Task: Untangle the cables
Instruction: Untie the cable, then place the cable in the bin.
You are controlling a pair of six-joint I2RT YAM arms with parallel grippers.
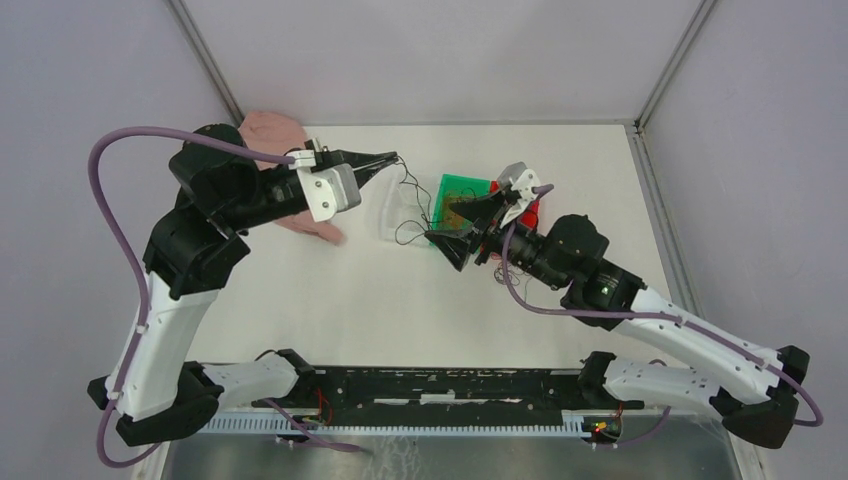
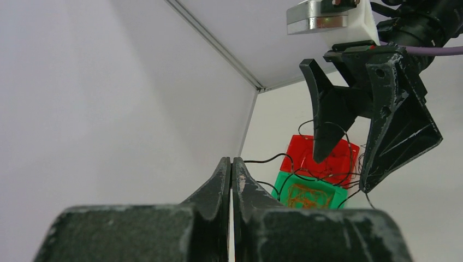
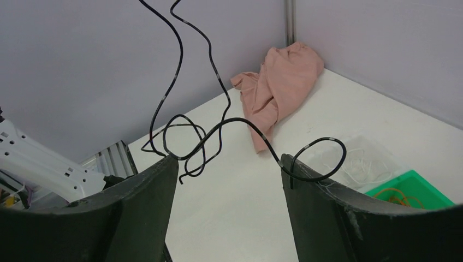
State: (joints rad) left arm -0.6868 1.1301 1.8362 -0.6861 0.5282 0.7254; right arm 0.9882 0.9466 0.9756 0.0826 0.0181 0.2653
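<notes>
A thin black cable (image 1: 403, 180) hangs in curly loops between my two grippers, above the table. My left gripper (image 1: 392, 158) is shut, and the cable (image 2: 262, 161) comes out of its closed tip (image 2: 231, 164). My right gripper (image 1: 468, 228) is open beside the bins. The cable's loops (image 3: 209, 52) drape over both fingertips (image 3: 286, 162) of my right gripper (image 3: 229, 164), which does not pinch them. Orange wires (image 2: 303, 195) lie in a green bin (image 1: 462, 183). Whitish wires (image 3: 357, 164) lie in a clear bin (image 1: 392, 212).
A red bin (image 2: 327, 158) stands next to the green one, behind my right gripper, with black wire strands across it. A pink cloth (image 3: 281, 90) lies at the back left corner by the wall (image 1: 270, 130). Grey walls close the table's far and side edges.
</notes>
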